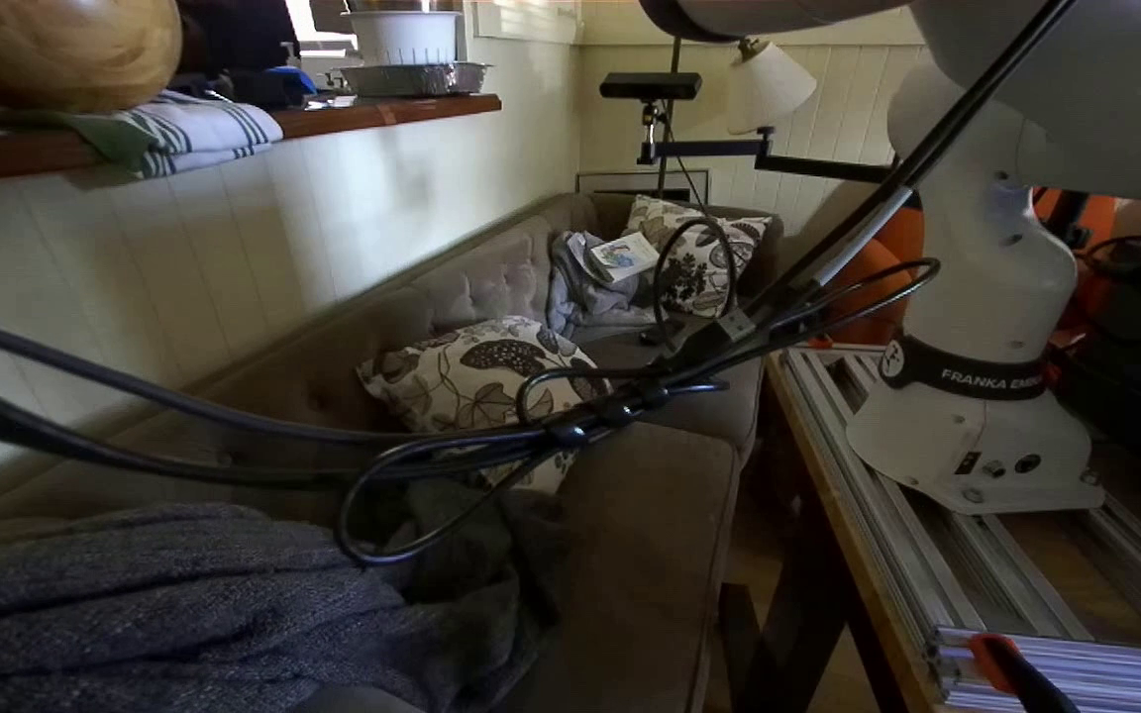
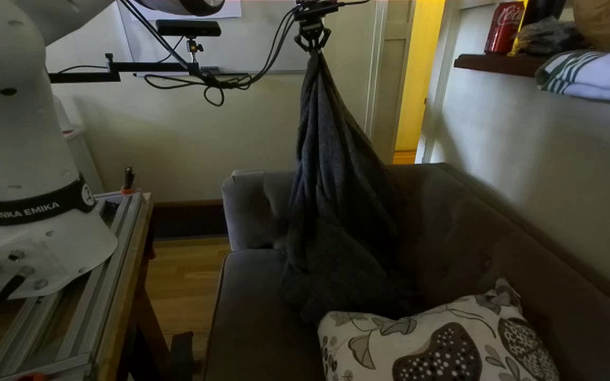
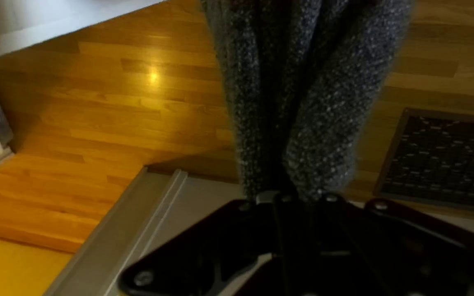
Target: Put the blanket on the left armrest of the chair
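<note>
The dark grey blanket [image 2: 331, 174] hangs in long folds from my gripper [image 2: 313, 46], which is shut on its top end high above the sofa. The blanket's lower part rests on the seat beside the patterned pillow. It hangs in front of part of the armrest [image 2: 247, 206] at the sofa's far end. In an exterior view the blanket [image 1: 184, 604] fills the lower left and the gripper is out of view. In the wrist view the blanket [image 3: 303, 90] is pinched at the fingertips [image 3: 288, 197], with wooden floor beyond.
A patterned pillow [image 2: 442, 344] lies on the sofa [image 2: 252, 317]; it also shows in an exterior view [image 1: 491, 376]. Another grey cloth [image 1: 590, 287] and pillow [image 1: 709, 248] lie farther along. A shelf [image 2: 495, 62] juts from the wall. Cables [image 1: 570, 431] hang from the arm.
</note>
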{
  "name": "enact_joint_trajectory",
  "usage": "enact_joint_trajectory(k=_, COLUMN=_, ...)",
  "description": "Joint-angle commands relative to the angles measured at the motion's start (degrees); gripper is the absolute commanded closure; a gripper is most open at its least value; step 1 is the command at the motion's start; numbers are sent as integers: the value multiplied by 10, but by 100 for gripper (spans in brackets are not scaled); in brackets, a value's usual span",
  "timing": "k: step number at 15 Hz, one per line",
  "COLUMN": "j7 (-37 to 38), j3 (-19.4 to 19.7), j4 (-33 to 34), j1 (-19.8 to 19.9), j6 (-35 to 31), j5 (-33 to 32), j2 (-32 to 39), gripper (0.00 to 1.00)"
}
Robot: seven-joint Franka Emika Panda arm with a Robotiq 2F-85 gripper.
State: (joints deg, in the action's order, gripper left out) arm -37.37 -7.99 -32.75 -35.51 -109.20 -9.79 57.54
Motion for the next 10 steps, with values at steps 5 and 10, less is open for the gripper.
enact_joint_trajectory(k=5, j7=-132, j3=-9, j4=101, j1=-19, j6=2, j5=10, j2=48, gripper=68)
enact_joint_trajectory(k=10, j7=-66, j3=22, j4=57, j1=-12, j6=10, j5=0, j2=13, gripper=33)
